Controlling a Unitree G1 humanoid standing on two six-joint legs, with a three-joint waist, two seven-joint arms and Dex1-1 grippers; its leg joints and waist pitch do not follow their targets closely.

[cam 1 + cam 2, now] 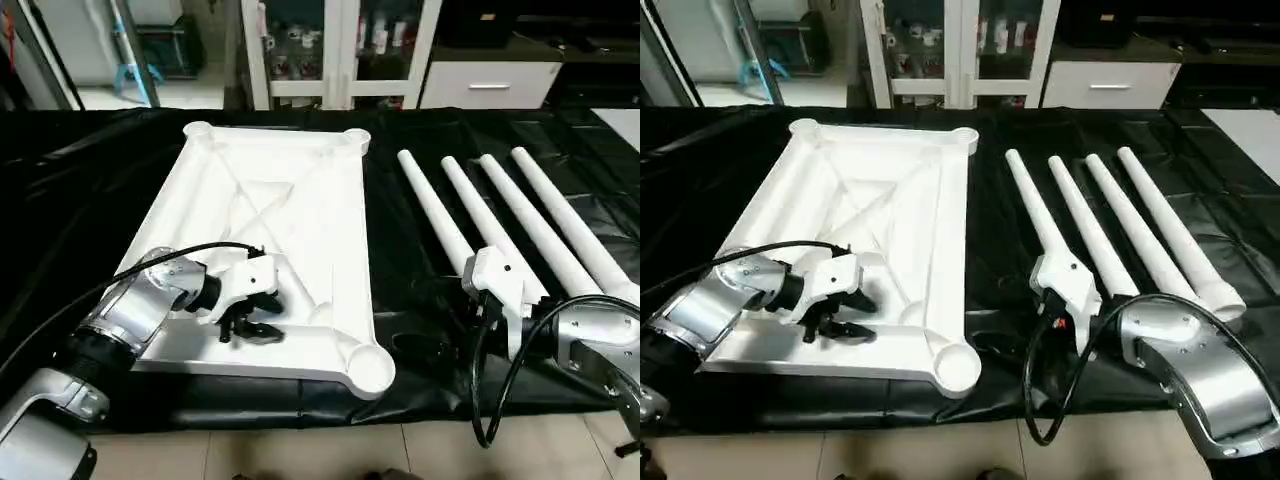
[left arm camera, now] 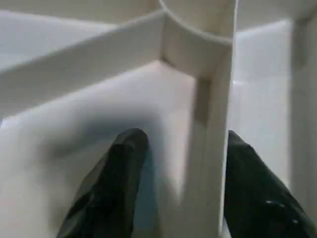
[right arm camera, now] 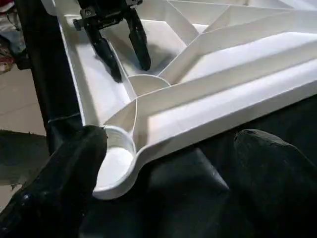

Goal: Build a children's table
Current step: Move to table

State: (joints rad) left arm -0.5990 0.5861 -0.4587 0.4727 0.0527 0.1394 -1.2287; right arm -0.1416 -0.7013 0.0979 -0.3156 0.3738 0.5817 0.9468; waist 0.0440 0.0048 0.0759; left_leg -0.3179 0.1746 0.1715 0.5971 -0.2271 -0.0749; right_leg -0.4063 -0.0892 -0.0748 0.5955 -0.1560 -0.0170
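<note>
Left eye view: the white table top (image 1: 275, 250) lies upside down on the black-draped work table (image 1: 80, 200), ribs facing up, its long axis running away from the robot. Four white legs (image 1: 500, 225) lie side by side on the cloth to its right, also pointing away, well apart from the corner sockets.

The left gripper (image 1: 250, 325) is down inside the near end of the top, close to the near edge. In the left wrist view its two black fingers (image 2: 114, 188) straddle an upright rib (image 2: 210, 148), one on each side, with a gap on both sides; the jaws are partly open and not yet pinching it.

The right gripper (image 1: 1068, 318) hangs over the cloth between the top and the legs, just beside the nearest leg. In the right wrist view its jaws stand wide open with nothing between them, looking across at the near right corner socket (image 3: 116, 161).

The coming move seems to turn on this: the rib already sits between the left jaws, so that arm can steady the top, while the legs lie right beside the right gripper, crosswise to its reach.
</note>
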